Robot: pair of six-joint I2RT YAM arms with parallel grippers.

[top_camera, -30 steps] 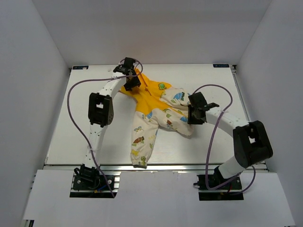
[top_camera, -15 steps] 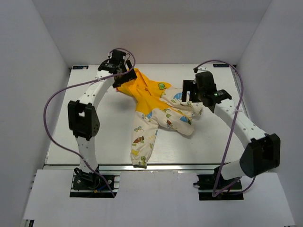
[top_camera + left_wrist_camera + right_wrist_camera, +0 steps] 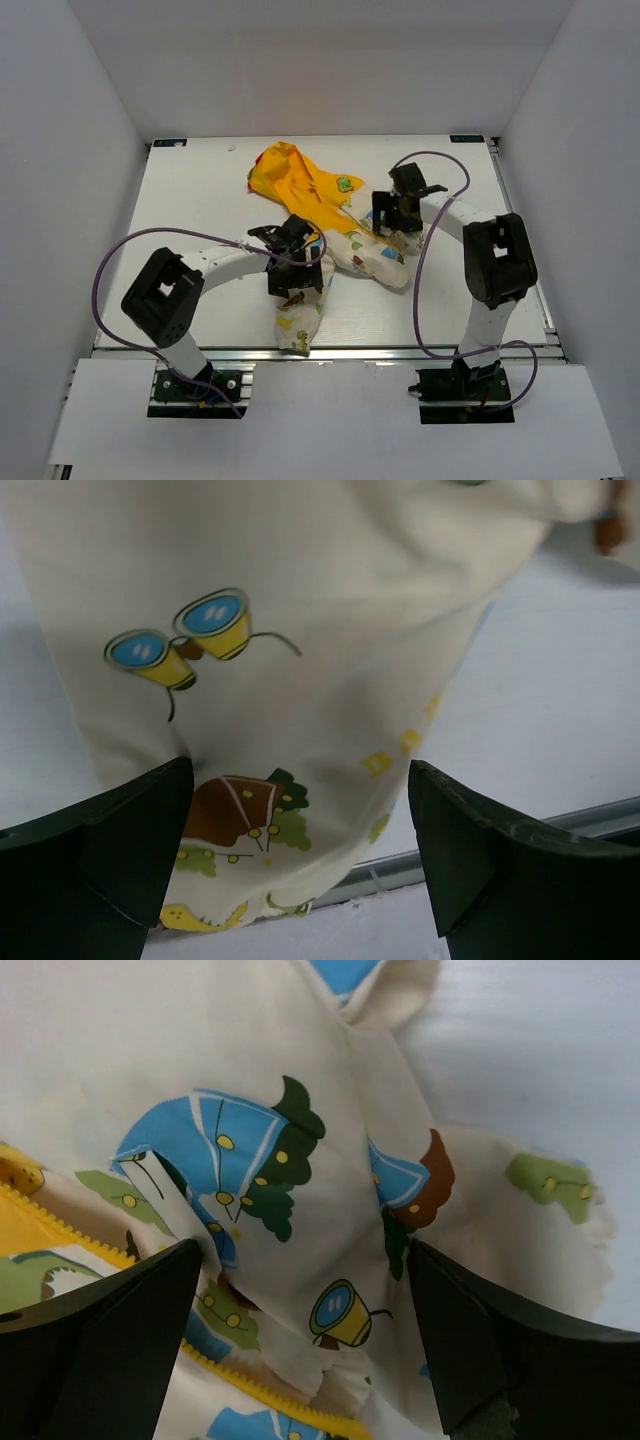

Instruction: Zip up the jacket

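The jacket point(image 3: 330, 225) lies crumpled at the table's middle, with its yellow hood point(image 3: 278, 172) at the back and one cream printed sleeve point(image 3: 300, 315) reaching toward the front edge. My left gripper point(image 3: 297, 285) is open, low over that sleeve. In the left wrist view its jaws point(image 3: 300, 870) stand wide apart with the sleeve point(image 3: 280, 680) between and below them, holding nothing. My right gripper point(image 3: 392, 215) is open over the jacket's right side. In the right wrist view its jaws point(image 3: 305, 1345) straddle bunched cream fabric point(image 3: 330, 1210) beside a yellow zipper strip point(image 3: 265, 1388).
The white table point(image 3: 180, 220) is walled in by white panels at left, right and back. Its metal front rail point(image 3: 450, 845) lies just past the sleeve's cuff. Purple cables loop beside both arms point(image 3: 440, 290).
My left gripper left the hood at the back and came forward over the sleeve. The hood has dropped flat. My right gripper moved farther back on the jacket's right side.
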